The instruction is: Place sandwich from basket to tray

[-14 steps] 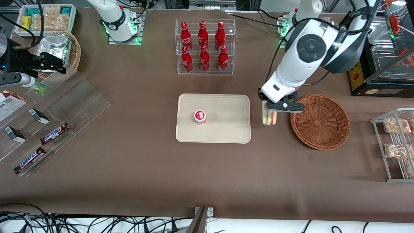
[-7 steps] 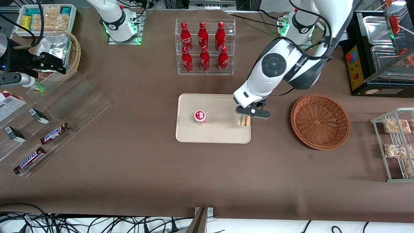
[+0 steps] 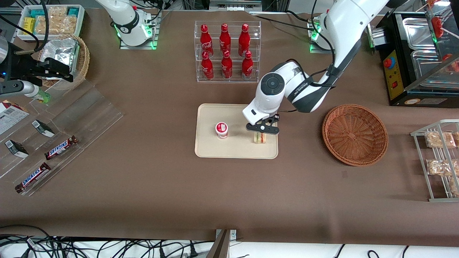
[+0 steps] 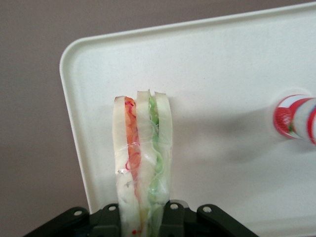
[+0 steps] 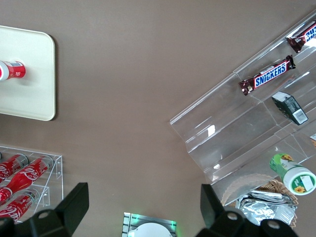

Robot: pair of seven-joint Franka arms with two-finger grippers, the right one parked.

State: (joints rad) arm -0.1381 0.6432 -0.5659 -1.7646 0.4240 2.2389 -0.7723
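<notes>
hand over tray, clamped on sandwich | sandwich held on edge, layers vertical, about 3 o'clock of yogurt cup | basket empty | judged: lowering for release

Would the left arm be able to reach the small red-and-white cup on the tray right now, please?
Probably not yet: the gripper is shut on the sandwich, low over the tray. The cup stands beside it on the same tray with bare tray between them, so once the sandwich is released it looks reachable.
</notes>
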